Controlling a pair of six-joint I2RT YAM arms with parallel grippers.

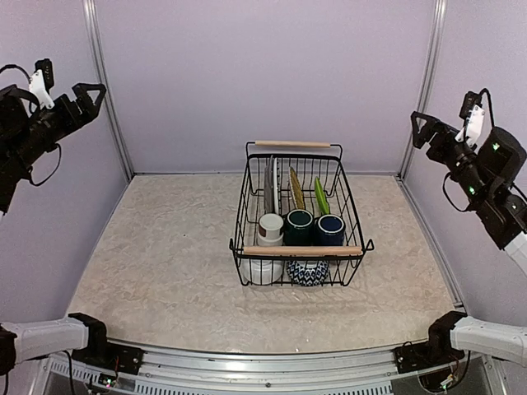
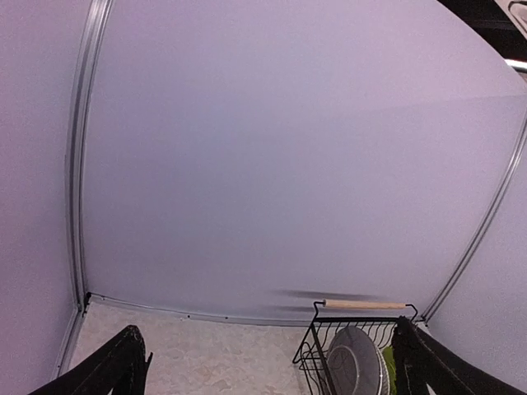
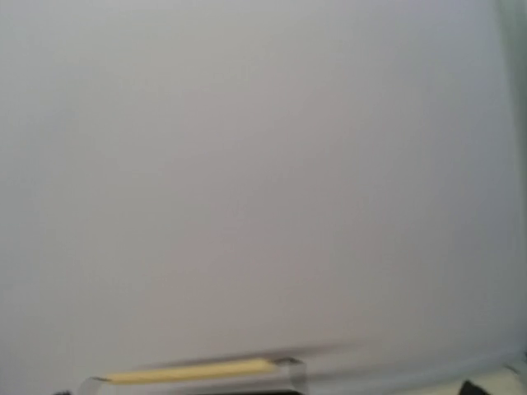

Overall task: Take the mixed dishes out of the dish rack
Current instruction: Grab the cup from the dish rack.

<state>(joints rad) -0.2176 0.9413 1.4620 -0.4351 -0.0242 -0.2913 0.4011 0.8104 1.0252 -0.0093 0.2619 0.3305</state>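
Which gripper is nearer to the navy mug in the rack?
Right. The right gripper hangs raised, off to the right of the navy mug; the left gripper is raised much farther away, to its left.

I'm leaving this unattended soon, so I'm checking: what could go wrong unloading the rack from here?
The white-brown cup, dark green mug and navy mug sit packed together behind the near wooden handle; the fingers may knock a neighbour or the bar. The grey dish, striped plate and lime-green plate stand on edge; lifting one might topple another.
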